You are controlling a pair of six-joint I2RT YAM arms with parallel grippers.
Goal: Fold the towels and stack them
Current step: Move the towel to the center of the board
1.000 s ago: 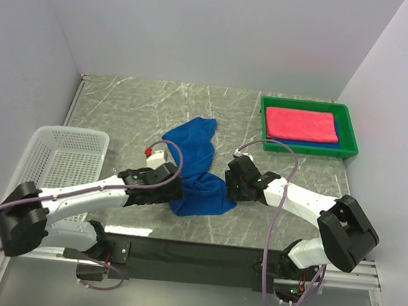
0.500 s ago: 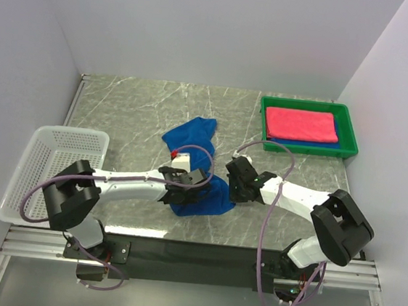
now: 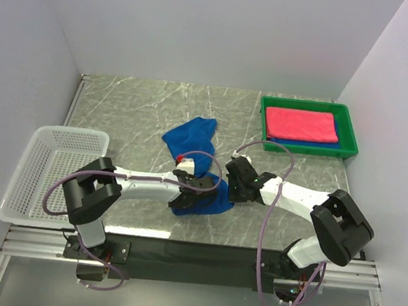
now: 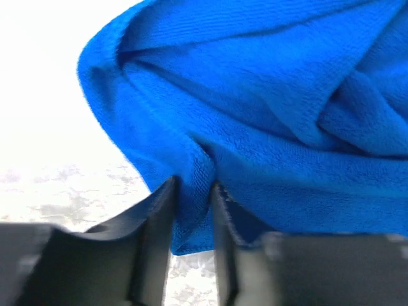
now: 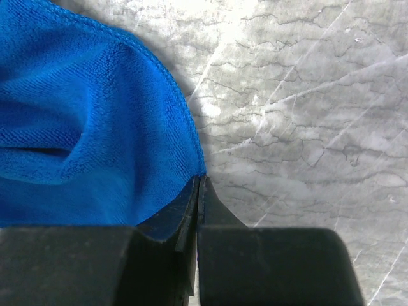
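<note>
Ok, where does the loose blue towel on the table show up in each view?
Top external: the loose blue towel lies at the table's centre, between the two arms.
Left wrist: the towel fills the upper frame, with a fold between the fingers of the left gripper.
Right wrist: the towel is at upper left, its edge at the tips of the right gripper.
Shared landmark: the grey marble tabletop.

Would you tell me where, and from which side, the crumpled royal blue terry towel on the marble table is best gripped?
Take the crumpled royal blue terry towel by its thin hemmed near edge, coming in low from the arms' side: the middle is bunched into thick folds. The left hand pinches a fold of that edge, the right hand its right end.
</note>
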